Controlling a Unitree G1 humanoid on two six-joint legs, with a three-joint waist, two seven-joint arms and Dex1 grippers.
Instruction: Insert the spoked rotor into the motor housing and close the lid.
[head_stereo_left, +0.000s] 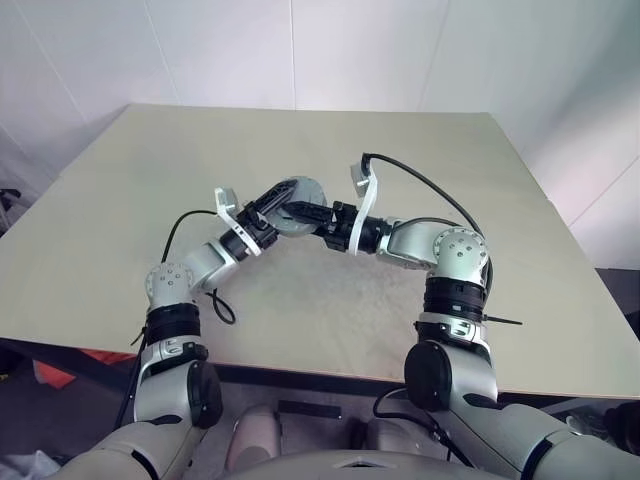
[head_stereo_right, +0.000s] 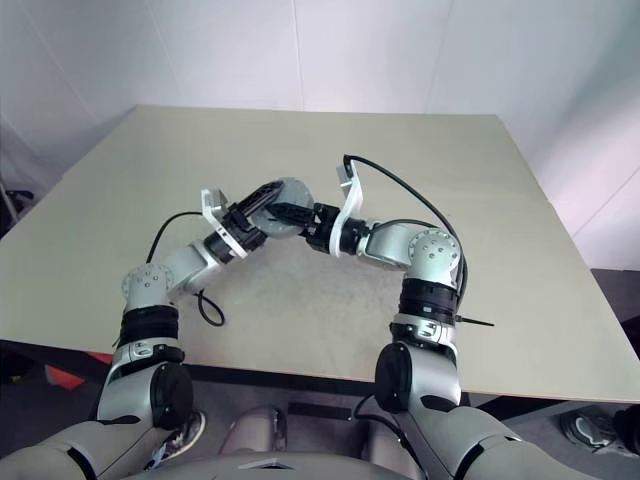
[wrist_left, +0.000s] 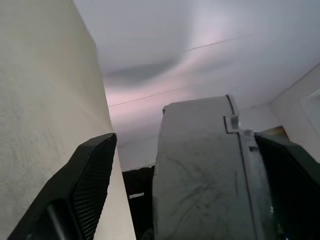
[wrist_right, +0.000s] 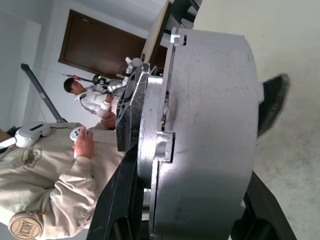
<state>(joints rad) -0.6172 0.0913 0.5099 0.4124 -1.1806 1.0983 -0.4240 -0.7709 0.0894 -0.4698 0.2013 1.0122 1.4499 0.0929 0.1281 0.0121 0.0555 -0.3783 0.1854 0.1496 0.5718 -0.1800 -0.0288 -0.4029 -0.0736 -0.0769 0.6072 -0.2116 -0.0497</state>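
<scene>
Both grippers meet above table (head_stereo_left: 420, 330) centre, holding grey round motor housing (head_stereo_left: 296, 207) in air between them, edge-on, lid (wrist_right: 156, 150) seated on one face.

R gripper (head_stereo_left: 312, 212): fingers clamped across housing w/ lid.

L gripper (head_stereo_left: 268, 203): one finger (wrist_left: 82, 190) stands off housing side, gap visible; other finger against far side. Not squeezing, jaws parted around it.

Person in beige top (wrist_right: 45, 165) in bkgd, right wrist view.

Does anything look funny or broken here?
Nothing looks broken or spilled. The grey motor housing is held up above the table between the right gripper and the left gripper. In the right wrist view, the lid seems on.
</scene>
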